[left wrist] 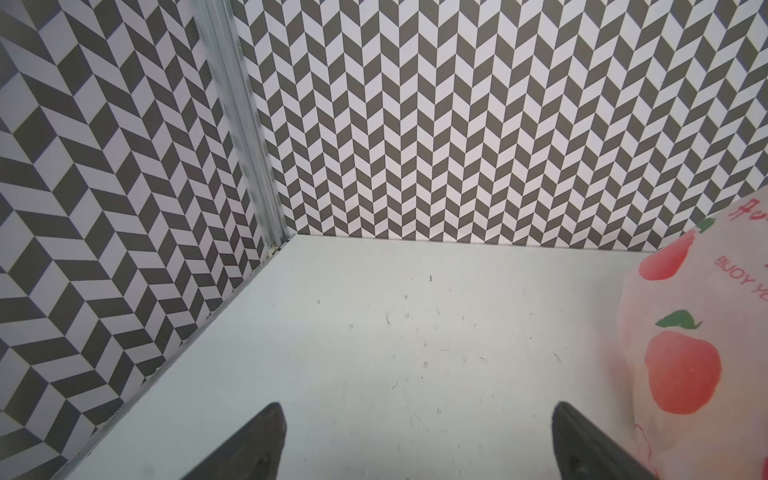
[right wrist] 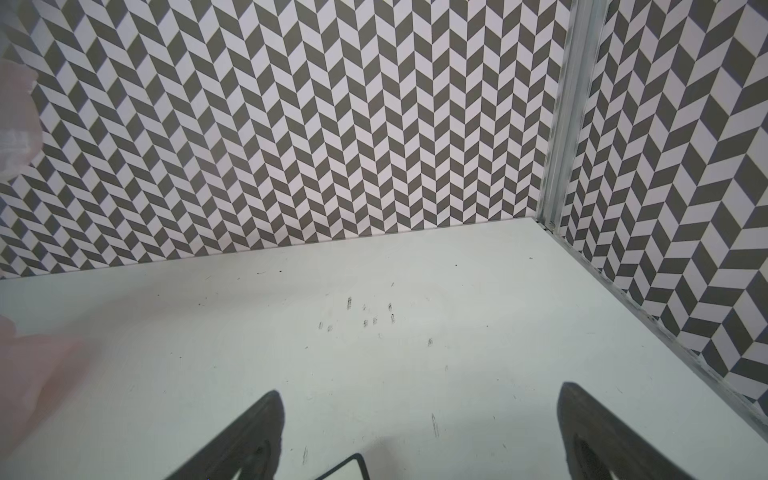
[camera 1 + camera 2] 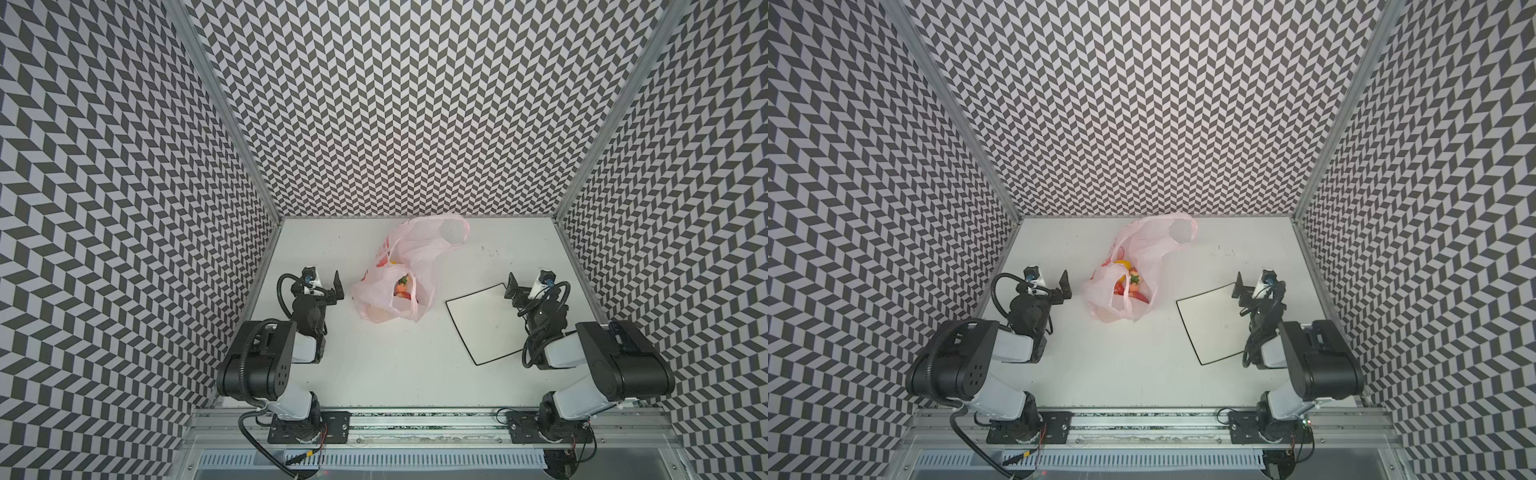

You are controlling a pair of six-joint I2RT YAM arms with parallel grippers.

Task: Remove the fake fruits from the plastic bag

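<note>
sitting crumpled on the white table (image 3: 374, 374) between two robot arms, the plastic bag (image 3: 417, 255) lies with its mouth turned towards the camera in both top views and one loop handle flung out towards the back wall. the fake fruits (image 3: 1130, 286) are all inside it, a small heap of red, yellow and green showing through the opening. the left gripper (image 3: 335, 289) hangs just beside the bag's left flank, jaws spread wide and holding nothing; its wrist view shows the printed pink film (image 1: 685, 332) close against one finger (image 1: 582, 440), though contact cannot be judged. the right gripper (image 3: 513, 291), likewise parted and empty, hangs on the bag's other side, well apart from it, above the far corner of a white sheet with a black border (image 3: 482, 328) that lies flat on the table.
</note>
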